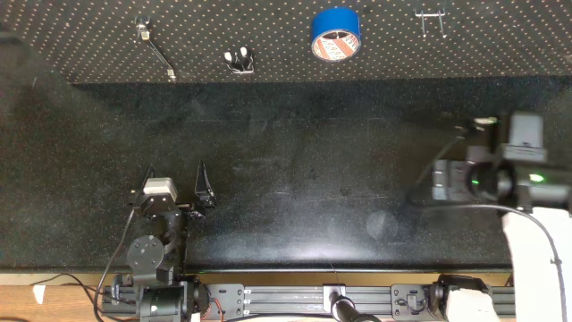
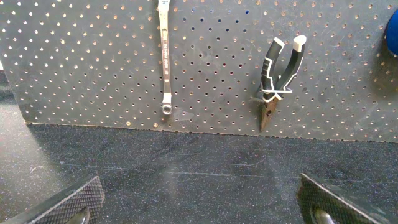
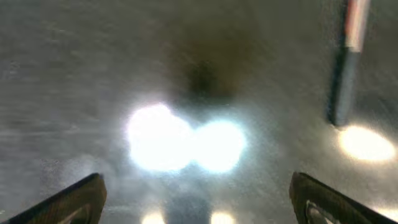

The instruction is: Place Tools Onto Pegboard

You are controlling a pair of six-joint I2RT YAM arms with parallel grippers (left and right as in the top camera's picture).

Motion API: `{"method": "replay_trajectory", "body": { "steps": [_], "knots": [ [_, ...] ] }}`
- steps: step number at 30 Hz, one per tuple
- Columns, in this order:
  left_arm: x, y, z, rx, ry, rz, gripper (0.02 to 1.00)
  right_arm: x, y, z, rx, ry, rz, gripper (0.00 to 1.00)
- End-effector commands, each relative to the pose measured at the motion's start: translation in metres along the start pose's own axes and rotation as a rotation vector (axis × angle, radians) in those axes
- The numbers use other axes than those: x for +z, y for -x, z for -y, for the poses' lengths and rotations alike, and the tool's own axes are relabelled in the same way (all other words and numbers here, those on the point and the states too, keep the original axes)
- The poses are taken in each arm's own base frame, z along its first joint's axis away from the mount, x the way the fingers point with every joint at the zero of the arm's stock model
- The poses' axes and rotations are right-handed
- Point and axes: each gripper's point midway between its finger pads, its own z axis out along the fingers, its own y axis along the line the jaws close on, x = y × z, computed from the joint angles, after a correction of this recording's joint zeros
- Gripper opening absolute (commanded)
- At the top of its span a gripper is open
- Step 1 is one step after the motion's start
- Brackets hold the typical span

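Observation:
On the pegboard (image 1: 80, 36) hang a silver wrench (image 1: 156, 49) (image 2: 165, 59), black-and-white pliers (image 1: 239, 60) (image 2: 278, 74) and a blue tape roll (image 1: 335, 36) (image 2: 392, 34). My left gripper (image 1: 179, 183) (image 2: 199, 208) sits low near the mat's front left, facing the board, open and holding nothing. At the right of the mat my right gripper (image 1: 429, 183) (image 3: 199, 205) hovers close over the surface, open and holding nothing. In the right wrist view a slim dark tool with a pale reddish end (image 3: 345, 62) lies beyond the fingers; I cannot tell what it is.
A bare metal hook (image 1: 432, 22) sticks out of the pegboard at the far right. The black mat (image 1: 304, 152) (image 2: 186, 168) spreads between the arms and the board. Bright glare spots lie on the mat (image 3: 186, 143) under the right gripper.

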Motion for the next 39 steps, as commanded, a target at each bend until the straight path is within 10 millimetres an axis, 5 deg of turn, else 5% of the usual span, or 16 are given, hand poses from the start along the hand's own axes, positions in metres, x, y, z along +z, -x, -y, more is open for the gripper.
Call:
{"method": "replay_trajectory", "body": {
  "steps": [1,5,17,39],
  "knots": [
    [-0.001,0.0,0.001,0.009,-0.007,0.001,0.996,-0.006,-0.003,0.033,-0.043,-0.048,0.026,0.965],
    [-0.001,0.0,0.001,0.009,-0.007,0.001,0.996,0.003,0.009,0.065,-0.051,-0.094,0.049,0.965],
    [-0.001,0.0,0.001,0.009,-0.007,0.001,0.996,0.062,-0.003,0.142,0.061,-0.1,-0.07,0.967],
    [-0.001,0.0,0.001,0.009,-0.007,0.001,0.996,0.119,0.005,0.149,-0.085,-0.035,-0.145,0.967]
  ]
}}
